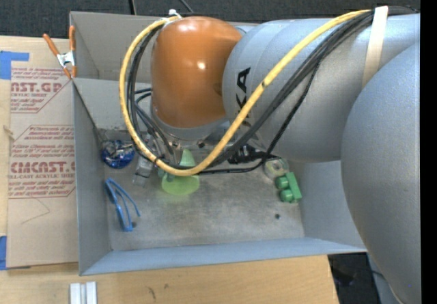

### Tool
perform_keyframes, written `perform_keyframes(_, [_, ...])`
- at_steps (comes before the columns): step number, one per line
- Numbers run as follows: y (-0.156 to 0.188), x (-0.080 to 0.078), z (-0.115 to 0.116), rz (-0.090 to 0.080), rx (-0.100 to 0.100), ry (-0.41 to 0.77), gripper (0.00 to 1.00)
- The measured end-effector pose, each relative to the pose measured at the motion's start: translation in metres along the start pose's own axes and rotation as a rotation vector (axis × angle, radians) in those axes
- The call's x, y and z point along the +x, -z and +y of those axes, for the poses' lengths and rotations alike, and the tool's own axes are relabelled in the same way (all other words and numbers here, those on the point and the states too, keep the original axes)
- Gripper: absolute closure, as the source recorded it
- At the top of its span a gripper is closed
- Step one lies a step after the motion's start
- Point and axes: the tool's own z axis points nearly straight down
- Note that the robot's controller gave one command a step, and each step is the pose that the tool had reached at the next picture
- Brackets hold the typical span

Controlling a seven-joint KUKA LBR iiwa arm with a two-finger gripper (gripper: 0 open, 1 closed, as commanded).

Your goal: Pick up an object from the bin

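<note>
My gripper (157,152) reaches down under the arm's wrist into the middle left of the bin, mostly hidden by the wrist. Right beside it, on the bin floor, stands a light green plastic piece (179,181) with a round flat base and a narrow upright top. Whether the gripper touches it I cannot tell. A small blue and silver crumpled thing (117,154) lies just left of the gripper, near the left wall.
A blue wire-like loop (121,204) lies at the front left. A green block (289,188) with a pale round piece (274,167) beside it sits at the right. The arm covers the back and right of the bin.
</note>
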Motion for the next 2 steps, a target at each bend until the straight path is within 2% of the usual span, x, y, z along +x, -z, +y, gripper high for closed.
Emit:
perform_keyframes(1, [-0.087,-0.022,0.013,0.010,0.011,-0.244,1.00])
perform_keyframes(2, [0.034,-0.039,0.017,0.000,0.000,-0.143,1.00])
